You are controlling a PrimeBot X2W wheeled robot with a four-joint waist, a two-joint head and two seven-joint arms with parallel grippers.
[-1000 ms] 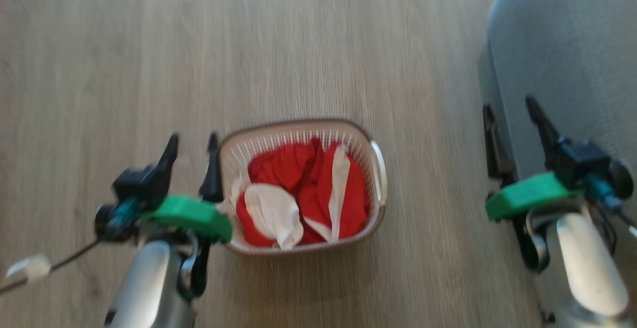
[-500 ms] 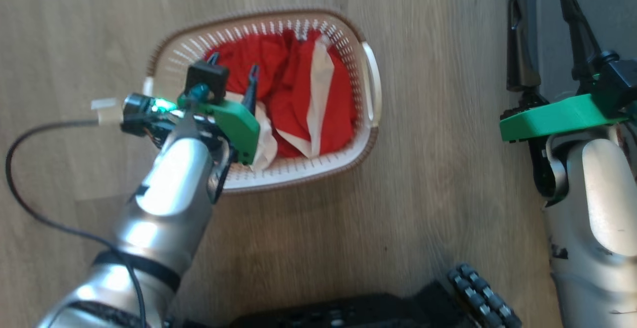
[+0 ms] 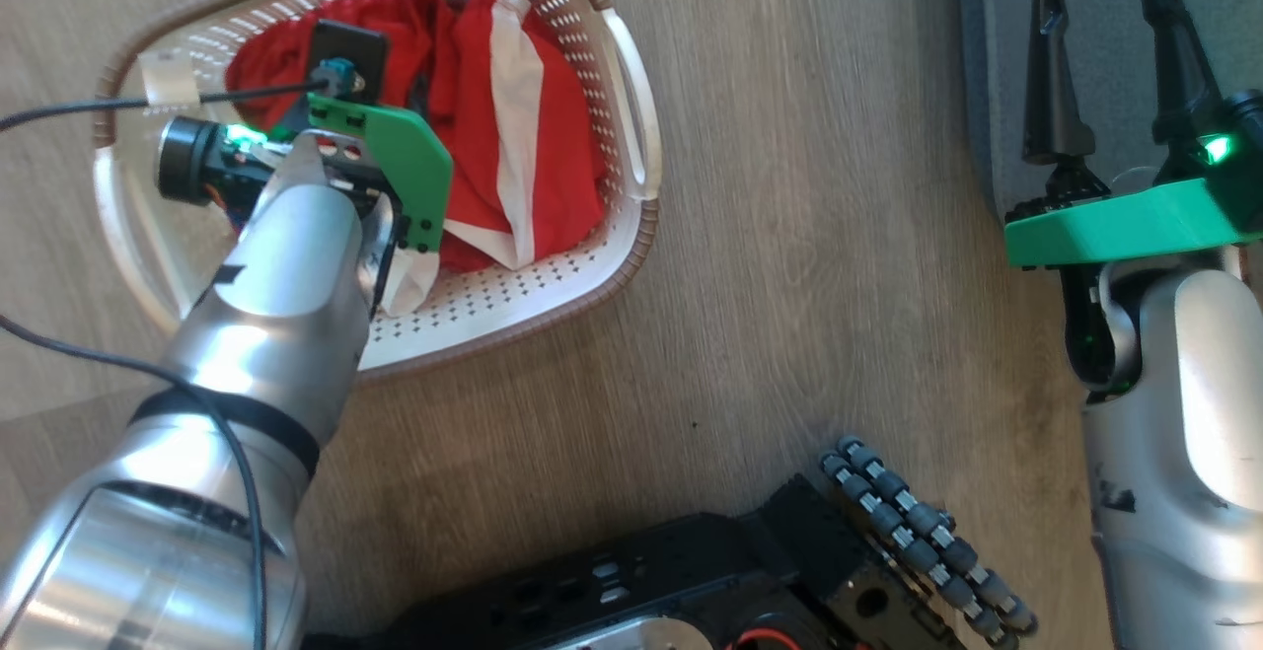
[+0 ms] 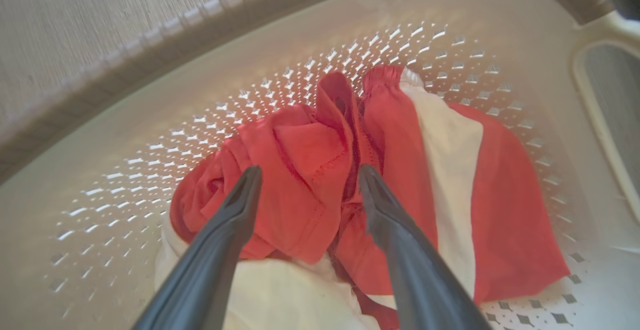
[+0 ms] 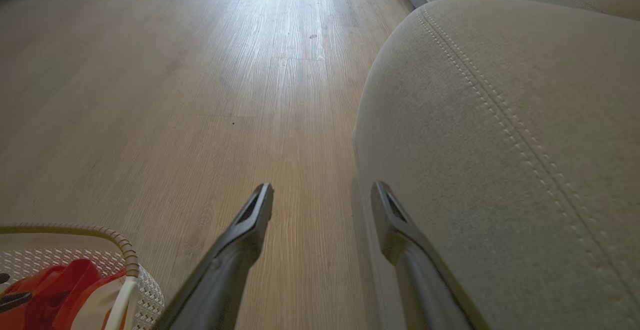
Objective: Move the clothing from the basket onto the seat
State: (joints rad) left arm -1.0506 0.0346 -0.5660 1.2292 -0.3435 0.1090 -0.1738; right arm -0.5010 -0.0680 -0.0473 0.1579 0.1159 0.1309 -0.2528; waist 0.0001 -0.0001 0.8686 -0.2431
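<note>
I see bright red clothing (image 4: pixel 300 170) with a broad white stripe, in a cream-white perforated basket (image 3: pixel 513 285) rimmed in brown weave. At three o'clock the seat (image 5: pixel 500 144) is grey with lighter stitching; the floor (image 3: pixel 809 236) is pale wood-grain.

Left gripper (image 4: pixel 307 176) moves into the basket (image 3: pixel 631 127)
From left of the rim it comes over the clothing (image 4: pixel 500 195), fingers (image 4: pixel 235 210) apart astride a red fold.

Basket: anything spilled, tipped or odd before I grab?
Nothing stands out. The basket sits flat on the floor with the clothing heaped inside it. The left gripper is open over a red fold.
</note>
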